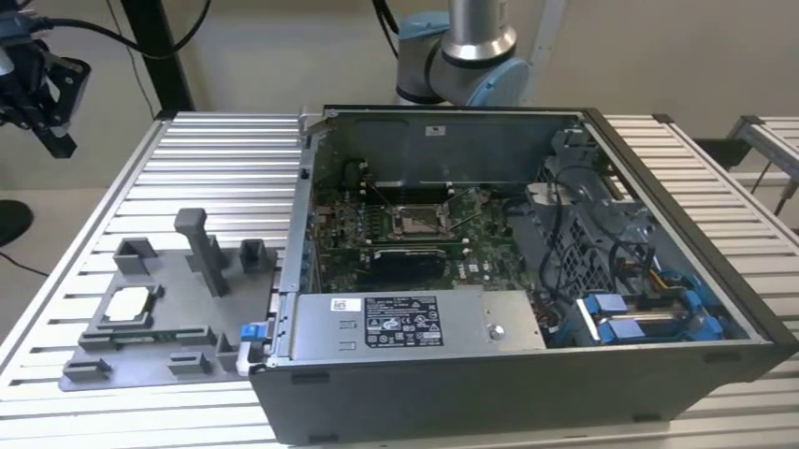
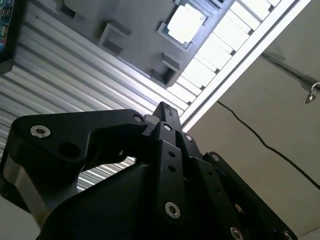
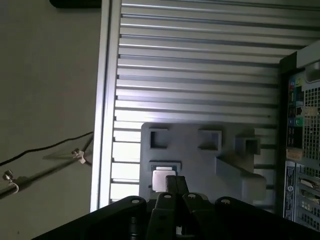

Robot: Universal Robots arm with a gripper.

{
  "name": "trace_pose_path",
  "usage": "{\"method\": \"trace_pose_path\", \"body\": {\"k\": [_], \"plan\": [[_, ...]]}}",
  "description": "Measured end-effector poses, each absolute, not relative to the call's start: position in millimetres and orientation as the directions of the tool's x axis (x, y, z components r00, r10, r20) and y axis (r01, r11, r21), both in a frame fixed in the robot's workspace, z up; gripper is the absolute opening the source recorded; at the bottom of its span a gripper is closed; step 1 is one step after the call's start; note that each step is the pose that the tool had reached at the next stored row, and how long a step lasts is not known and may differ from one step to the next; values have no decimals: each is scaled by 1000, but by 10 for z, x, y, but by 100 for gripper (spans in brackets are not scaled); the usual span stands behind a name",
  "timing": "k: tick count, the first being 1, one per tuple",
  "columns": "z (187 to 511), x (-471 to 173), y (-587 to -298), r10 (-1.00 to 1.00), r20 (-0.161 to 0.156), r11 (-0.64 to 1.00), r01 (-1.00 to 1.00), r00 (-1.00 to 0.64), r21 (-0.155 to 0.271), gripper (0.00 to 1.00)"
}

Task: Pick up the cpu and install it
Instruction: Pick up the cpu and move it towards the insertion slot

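Note:
The cpu, a small pale silvery square, lies flat in a recess of the grey plastic fixture on the slatted table, at the exterior view's left. My black gripper hangs high above the table's far left edge, well apart from the cpu. In the second wrist view the cpu lies far beyond the gripper. In the first wrist view the gripper covers part of the cpu. The fingers meet at their tips with nothing between them. The dark square socket sits on the motherboard inside the open case.
The open computer case takes up the table's middle and right, with a power supply at its front and blue-tabbed drive bays at the right. A tall grey post rises from the fixture. The arm's base stands behind the case.

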State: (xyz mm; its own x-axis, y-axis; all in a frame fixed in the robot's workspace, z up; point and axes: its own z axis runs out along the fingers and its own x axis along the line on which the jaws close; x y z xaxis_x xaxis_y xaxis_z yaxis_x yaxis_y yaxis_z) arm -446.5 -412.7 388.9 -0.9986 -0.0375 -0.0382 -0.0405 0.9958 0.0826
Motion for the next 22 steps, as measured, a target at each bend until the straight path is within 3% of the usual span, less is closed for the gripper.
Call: {"method": "trace_pose_path", "body": {"k": [9, 22], "plan": [[3888, -4465, -4302, -47, -38, 995, -50, -998, 83, 0], [3887, -4463, -4318, -57, -38, 995, -60, -998, 83, 0]]}}
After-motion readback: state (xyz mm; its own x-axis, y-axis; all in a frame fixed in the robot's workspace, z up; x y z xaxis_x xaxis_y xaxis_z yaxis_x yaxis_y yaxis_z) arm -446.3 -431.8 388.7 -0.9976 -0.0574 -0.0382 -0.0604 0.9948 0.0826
